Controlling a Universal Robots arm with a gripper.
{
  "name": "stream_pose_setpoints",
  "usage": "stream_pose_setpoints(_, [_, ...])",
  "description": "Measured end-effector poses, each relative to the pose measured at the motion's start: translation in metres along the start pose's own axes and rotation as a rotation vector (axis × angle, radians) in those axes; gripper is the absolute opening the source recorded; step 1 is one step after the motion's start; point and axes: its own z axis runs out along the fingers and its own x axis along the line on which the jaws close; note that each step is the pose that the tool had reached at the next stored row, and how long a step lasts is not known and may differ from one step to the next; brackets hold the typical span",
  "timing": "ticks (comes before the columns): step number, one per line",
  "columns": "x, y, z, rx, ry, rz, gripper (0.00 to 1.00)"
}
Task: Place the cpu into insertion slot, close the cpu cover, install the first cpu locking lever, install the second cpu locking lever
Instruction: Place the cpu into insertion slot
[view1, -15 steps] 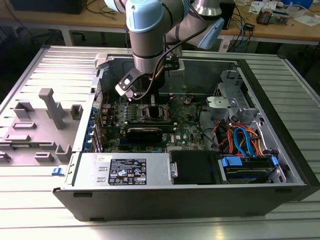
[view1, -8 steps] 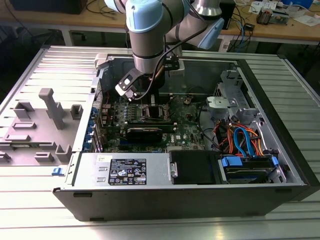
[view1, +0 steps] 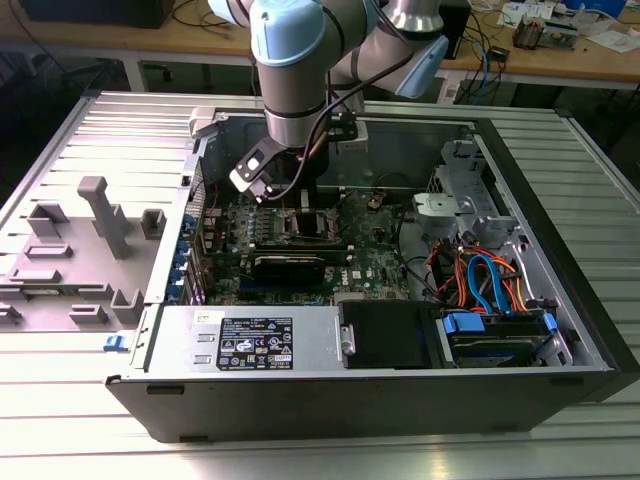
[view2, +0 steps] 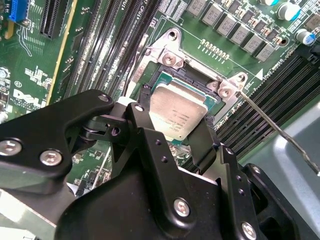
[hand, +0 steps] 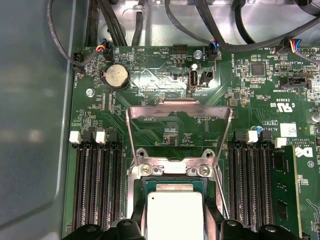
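Now, black gripper (view2: 173, 124) clasping flat silver cpu (view2: 179, 111), metal cpu cover (hand: 179, 105) raised

You are looking into an open computer case (view1: 350, 410) lying on a slatted metal table (view1: 300, 455). A green motherboard (hand: 165, 75) is sitting inside it, carrying a round coin battery (hand: 116, 76) and banks of long black memory slots (hand: 97, 185). In the exterior view a long black card (view1: 290, 265) is lying across the board, a silver power supply (view1: 250, 340) is sitting against the near wall, and orange and blue cables (view1: 480, 280) are curling at the exterior view's right. Grey fixture blocks (view1: 105, 215) are standing beside the case on the exterior view's left
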Motion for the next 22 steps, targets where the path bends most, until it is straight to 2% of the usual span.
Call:
stream_pose_setpoints(15, [0.0001, 0.0003, 0.0015, -0.0005, 0.001, 0.0, 0.55])
stream_pose_setpoints(16, [0.0, 0.0003, 0.0012, -0.0001, 0.0004, 0.001, 0.61])
stream_pose_setpoints(20, [0.0, 0.0007, 0.0002, 0.0034, -0.0003, 0.009, 0.61])
stream_pose_setpoints(22, [0.0, 0.0012, -0.002, 0.0084, -0.0005, 0.011, 0.61])
